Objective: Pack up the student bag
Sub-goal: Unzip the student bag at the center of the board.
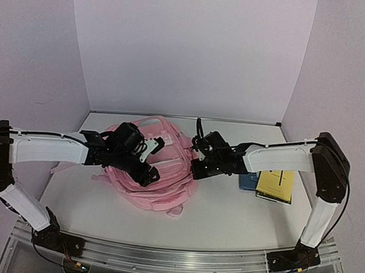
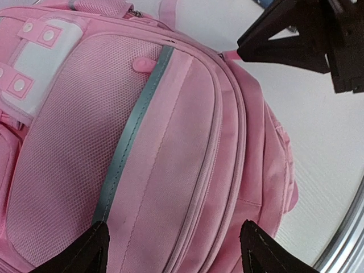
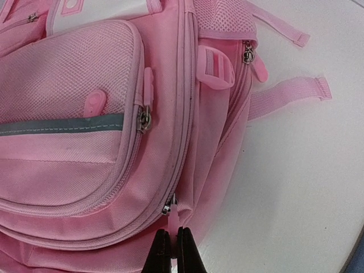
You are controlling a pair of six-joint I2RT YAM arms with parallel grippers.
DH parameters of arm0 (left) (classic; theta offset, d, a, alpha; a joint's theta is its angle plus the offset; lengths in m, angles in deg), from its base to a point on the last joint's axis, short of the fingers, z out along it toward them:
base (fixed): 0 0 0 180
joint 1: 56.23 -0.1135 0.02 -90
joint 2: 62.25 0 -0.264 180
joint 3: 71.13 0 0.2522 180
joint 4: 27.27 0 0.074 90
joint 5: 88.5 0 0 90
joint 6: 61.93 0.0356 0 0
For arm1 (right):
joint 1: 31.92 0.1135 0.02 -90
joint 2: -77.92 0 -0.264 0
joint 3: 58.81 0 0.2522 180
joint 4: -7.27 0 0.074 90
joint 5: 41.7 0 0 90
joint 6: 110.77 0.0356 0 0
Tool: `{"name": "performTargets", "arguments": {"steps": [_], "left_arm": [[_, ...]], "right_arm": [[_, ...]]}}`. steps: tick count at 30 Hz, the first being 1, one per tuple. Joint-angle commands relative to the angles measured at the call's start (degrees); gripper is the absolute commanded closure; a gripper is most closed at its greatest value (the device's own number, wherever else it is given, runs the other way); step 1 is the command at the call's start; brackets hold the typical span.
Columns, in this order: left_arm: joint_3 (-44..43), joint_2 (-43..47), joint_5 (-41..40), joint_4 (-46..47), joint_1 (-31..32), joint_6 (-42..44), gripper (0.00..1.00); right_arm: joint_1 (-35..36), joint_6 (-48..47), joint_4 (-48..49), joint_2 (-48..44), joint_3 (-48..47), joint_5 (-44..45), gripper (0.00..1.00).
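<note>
The student bag (image 1: 158,185) lies flat on the white table (image 1: 233,218), its front pockets facing up. My left gripper (image 1: 152,162) hovers just over the bag's front panel (image 2: 170,142); in the left wrist view the left gripper (image 2: 172,242) is open, its fingers spread wide with only fabric beneath. My right gripper (image 1: 195,168) sits at the bag's right edge. Seen from the right wrist, the right gripper (image 3: 172,244) is shut on the pink zipper pull (image 3: 173,219) of the bag's main zip (image 3: 182,85). The zip looks closed along the stretch I can see.
A yellow book (image 1: 276,185) and a blue item (image 1: 248,181) lie on the table right of the bag, under my right forearm. Loose pink straps (image 3: 284,94) trail off the bag's side. A metal rail (image 1: 176,258) runs along the near edge; walls close in on three sides.
</note>
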Motion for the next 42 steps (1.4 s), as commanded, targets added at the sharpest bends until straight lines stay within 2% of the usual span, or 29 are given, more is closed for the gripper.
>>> {"name": "performTargets", "arguments": {"steps": [1,5,8,14,18,23,31,37,42], "left_arm": [[-4.7,-3.6,-7.5,-2.0,2.3,5.8,0.20],[-5.6,-6.1,-11.7,-2.3,3.5,7.0,0.20],[-6.5,-7.9,-15.5,-3.5,4.0,7.1,0.27],[-7.0,-9.3,-21.4,-3.9,5.1,7.3,0.55],[-6.6,-9.0,-21.7,-3.5,5.2,7.1,0.70],[-6.3,-8.1,-21.8,-2.9,5.2,5.9,0.98],[-7.3,-2.9,-18.1,0.7,5.2,4.5,1.00],[-11.4,-2.0,-15.5,-1.2,4.7,2.7,1.00],[-14.3,-2.2,-9.9,-2.7,2.2,-1.3,1.00]], "right_arm": [[-0.3,0.0,2.5,-3.5,1.0,-0.6,1.00],[-0.4,0.1,2.9,-3.8,1.4,-0.8,1.00],[-0.5,0.1,3.0,-4.0,1.6,-0.9,1.00],[-0.5,0.1,3.3,-4.4,1.9,-1.2,1.00],[-0.5,-0.1,3.4,-4.7,2.1,-1.3,1.00],[-0.5,-3.3,4.5,-6.8,3.5,-4.9,1.00],[-0.4,-8.4,4.9,-15.5,8.2,-8.6,1.00],[0.0,-7.2,4.9,-20.4,11.6,-10.5,1.00],[2.3,-5.4,5.0,-22.2,12.5,-10.5,1.00]]}}
